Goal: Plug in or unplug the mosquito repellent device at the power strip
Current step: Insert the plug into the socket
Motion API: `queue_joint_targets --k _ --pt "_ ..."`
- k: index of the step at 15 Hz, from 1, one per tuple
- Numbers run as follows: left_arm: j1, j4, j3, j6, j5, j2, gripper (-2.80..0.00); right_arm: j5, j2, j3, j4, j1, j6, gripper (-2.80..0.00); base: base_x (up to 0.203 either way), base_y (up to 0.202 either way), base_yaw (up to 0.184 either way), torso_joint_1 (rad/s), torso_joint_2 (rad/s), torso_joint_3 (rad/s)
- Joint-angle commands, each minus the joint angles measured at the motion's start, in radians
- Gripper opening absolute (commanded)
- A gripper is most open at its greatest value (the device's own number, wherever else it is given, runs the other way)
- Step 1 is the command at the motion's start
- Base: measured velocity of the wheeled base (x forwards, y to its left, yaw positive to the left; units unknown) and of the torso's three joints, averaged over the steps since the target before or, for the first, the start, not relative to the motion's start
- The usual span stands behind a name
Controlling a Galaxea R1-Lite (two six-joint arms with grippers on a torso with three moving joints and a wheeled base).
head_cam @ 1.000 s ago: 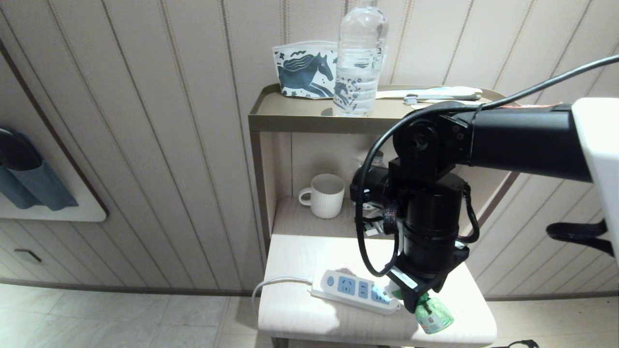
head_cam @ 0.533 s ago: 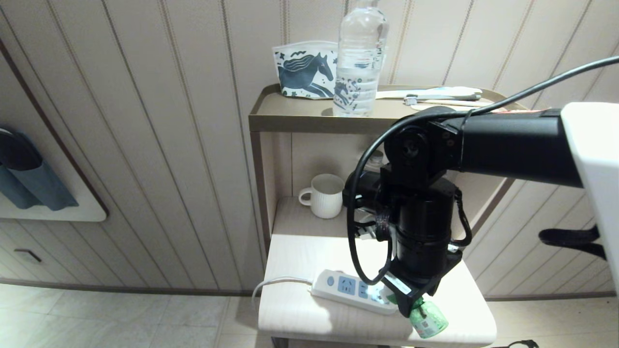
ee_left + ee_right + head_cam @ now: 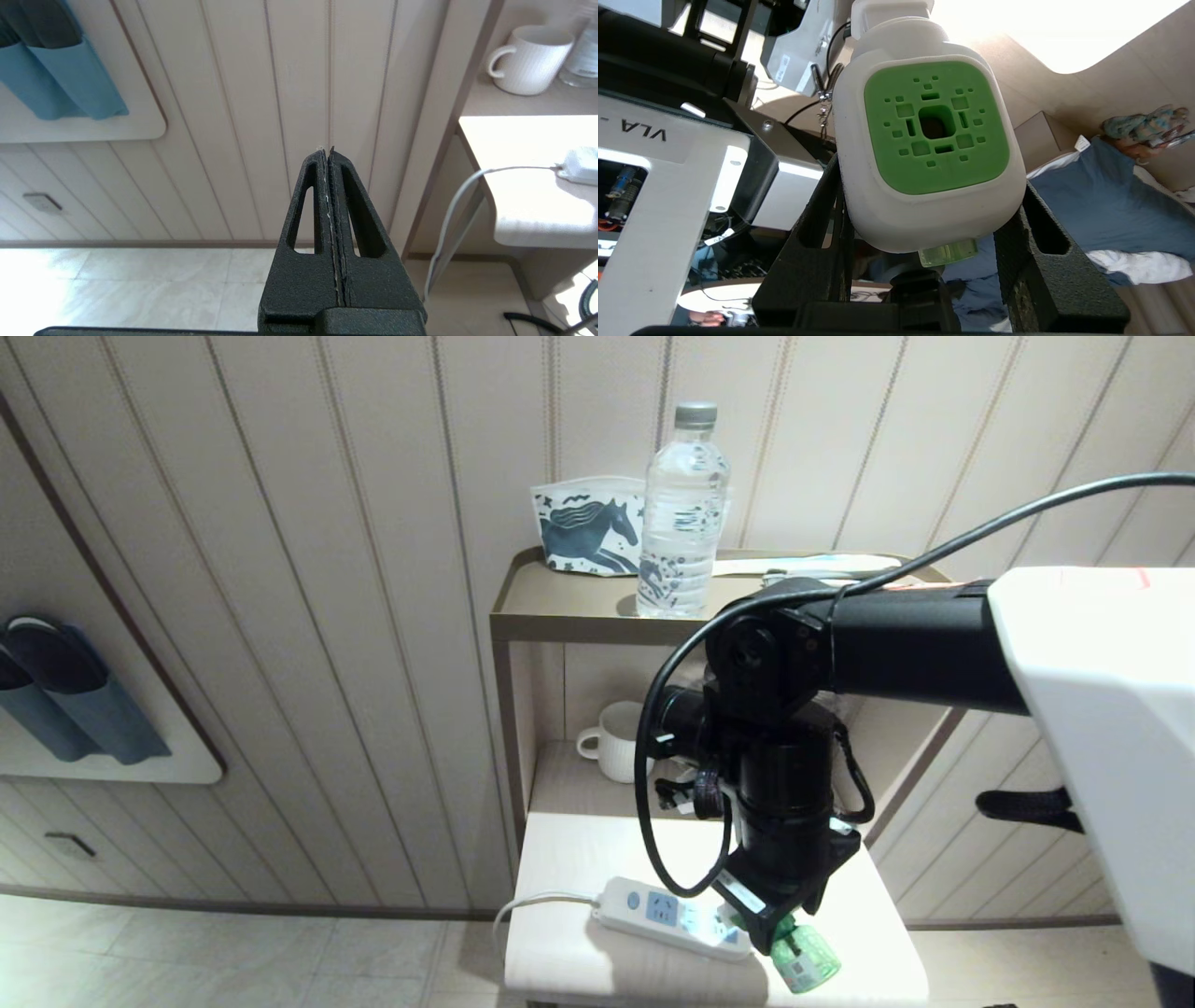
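Right tool clamped on the mosquito repellent device, one finger on each side of its white-and-green plug head, bottle hanging out past the fingertips. Pointing down from the black right arm, low over the front of the pale table.

Held tilted, green bottle end slanting out and down toward the robot, plug head turned toward the power strip. Just beside the strip's near end, on the right arm's side; contact between plug and socket face hidden by the tool, so cannot tell whether seated or free. Long axis of the strip running across the table, cord end away to the robot's left, blue button at that cord end. Judged from this: the coming move turns on lining the plug head square to the nearest socket, along the device's own axis.

Left tool pressed together on nothing, parked off to the left facing the panelled wall, well apart from the strip.
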Motion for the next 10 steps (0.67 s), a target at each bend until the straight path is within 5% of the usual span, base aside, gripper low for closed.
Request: queue_joint_targets --k 1,6,10 --pt "0.000 0.001 0.000 0.001 0.000 0.000 -2.80 -0.002 0.055 0.000 -0.002 -0.001 -0.003 -2.80 0.000 0.000 0.000 0.014 -0.01 -0.028" --pt "0.000 0.001 0.000 0.001 0.000 0.000 -2.80 -0.105 0.133 0.001 -0.073 -0.005 -0.013 -2.80 0.000 0.000 0.000 0.000 0.00 0.000" --pt "0.000 0.001 0.000 0.001 0.000 0.000 -2.80 -0.170 0.078 0.001 -0.113 -0.006 -0.183 -2.80 0.000 0.000 0.000 0.000 0.00 0.000"
